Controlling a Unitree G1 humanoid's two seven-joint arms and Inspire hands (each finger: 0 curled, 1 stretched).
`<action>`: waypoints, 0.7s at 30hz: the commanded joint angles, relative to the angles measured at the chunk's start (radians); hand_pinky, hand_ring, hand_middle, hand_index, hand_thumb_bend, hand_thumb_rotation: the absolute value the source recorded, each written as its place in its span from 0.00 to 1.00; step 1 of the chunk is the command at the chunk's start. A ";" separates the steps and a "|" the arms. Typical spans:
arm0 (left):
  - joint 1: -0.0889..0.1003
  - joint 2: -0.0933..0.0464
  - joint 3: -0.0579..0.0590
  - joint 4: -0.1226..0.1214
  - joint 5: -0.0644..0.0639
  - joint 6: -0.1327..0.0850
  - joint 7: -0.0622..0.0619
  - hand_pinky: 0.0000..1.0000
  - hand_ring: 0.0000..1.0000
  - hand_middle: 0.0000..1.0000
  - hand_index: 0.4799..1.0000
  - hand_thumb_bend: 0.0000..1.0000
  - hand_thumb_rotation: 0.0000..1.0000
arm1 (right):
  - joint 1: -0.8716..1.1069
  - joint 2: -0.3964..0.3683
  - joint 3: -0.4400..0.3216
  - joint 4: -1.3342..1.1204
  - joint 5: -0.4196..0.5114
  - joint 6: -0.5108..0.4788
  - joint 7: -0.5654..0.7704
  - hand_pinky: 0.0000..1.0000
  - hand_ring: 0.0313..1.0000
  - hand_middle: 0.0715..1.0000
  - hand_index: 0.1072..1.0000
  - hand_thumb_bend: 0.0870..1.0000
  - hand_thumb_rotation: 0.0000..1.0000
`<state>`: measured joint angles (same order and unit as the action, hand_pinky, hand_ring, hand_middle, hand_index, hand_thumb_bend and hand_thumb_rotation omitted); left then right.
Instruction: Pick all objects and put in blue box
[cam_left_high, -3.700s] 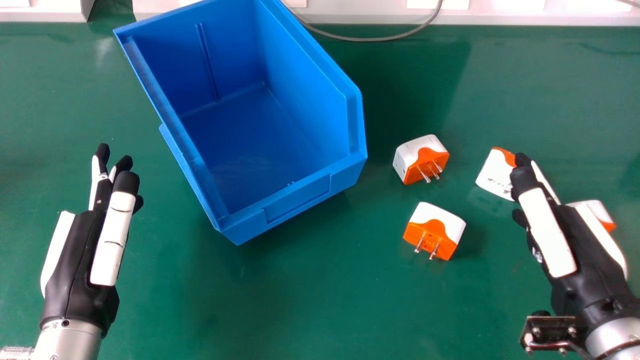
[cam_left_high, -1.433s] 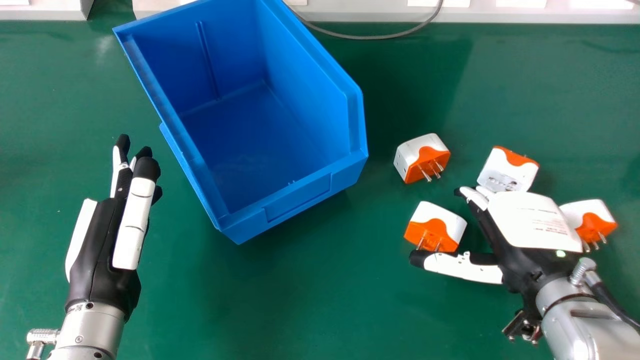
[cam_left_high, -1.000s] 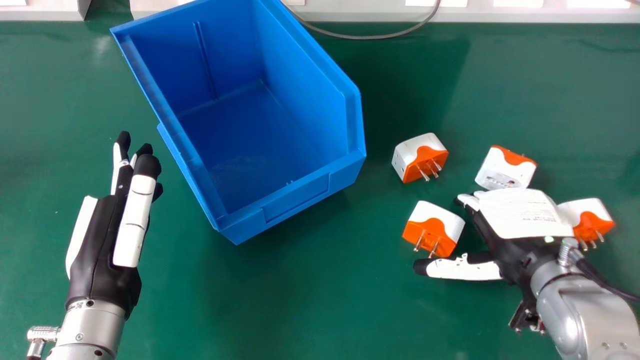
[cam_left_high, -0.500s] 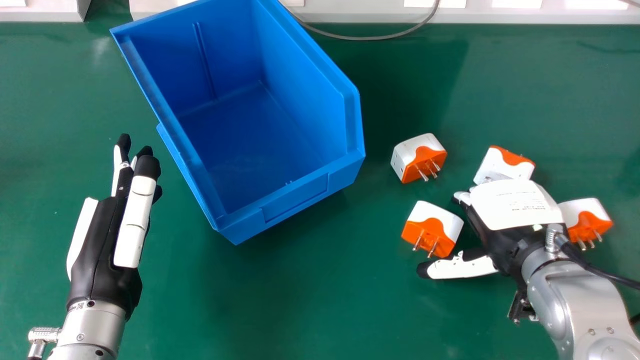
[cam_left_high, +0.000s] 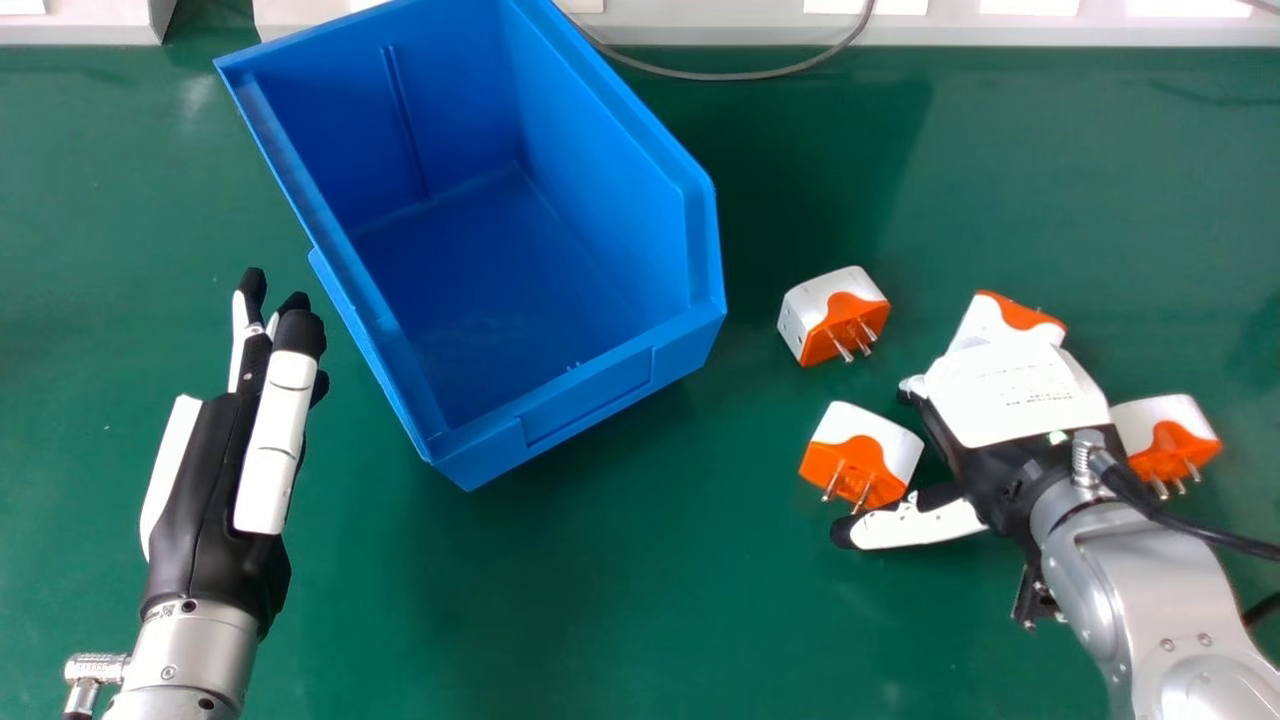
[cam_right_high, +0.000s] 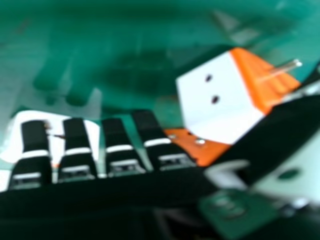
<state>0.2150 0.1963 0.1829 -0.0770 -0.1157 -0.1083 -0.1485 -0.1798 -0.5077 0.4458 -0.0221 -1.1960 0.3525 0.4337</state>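
Head view: your open right hand (cam_left_high: 1010, 400) has its thumb beside the nearest white-and-orange plastic plug adapter (cam_left_high: 862, 450) on the green table (cam_left_high: 650, 600); your open left hand (cam_left_high: 210, 500) is left of the blue plastic box (cam_left_high: 588, 395). Closing the right could topple that adapter if the thumb catches its prongs

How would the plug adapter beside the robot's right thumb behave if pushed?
The adapter looks like hard plastic, so it probably won't squash. Its boxy shape suggests sliding rather than rolling. The metal prongs stick out and might snag, perhaps tipping or turning it.
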 joint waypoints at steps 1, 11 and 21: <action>-0.006 -0.002 -0.002 -0.027 0.009 -0.001 0.006 0.97 0.98 1.00 1.00 0.75 1.00 | -0.016 0.024 0.021 -0.002 0.000 -0.010 0.018 0.79 0.85 0.87 0.83 0.57 0.78; -0.015 0.000 -0.001 -0.011 0.015 -0.004 0.008 0.95 0.97 1.00 1.00 0.76 1.00 | -0.035 0.046 0.035 0.009 -0.014 -0.025 0.014 0.78 0.83 0.85 0.81 0.57 0.76; -0.010 -0.001 -0.001 -0.021 0.011 0.002 0.007 0.95 0.97 1.00 0.99 0.74 1.00 | -0.045 0.077 0.039 0.028 0.000 -0.015 0.007 0.76 0.83 0.85 0.81 0.58 0.73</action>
<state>0.2082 0.1948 0.1811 -0.0769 -0.1145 -0.0996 -0.1467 -0.2219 -0.4517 0.4661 0.0113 -1.2218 0.3596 0.4370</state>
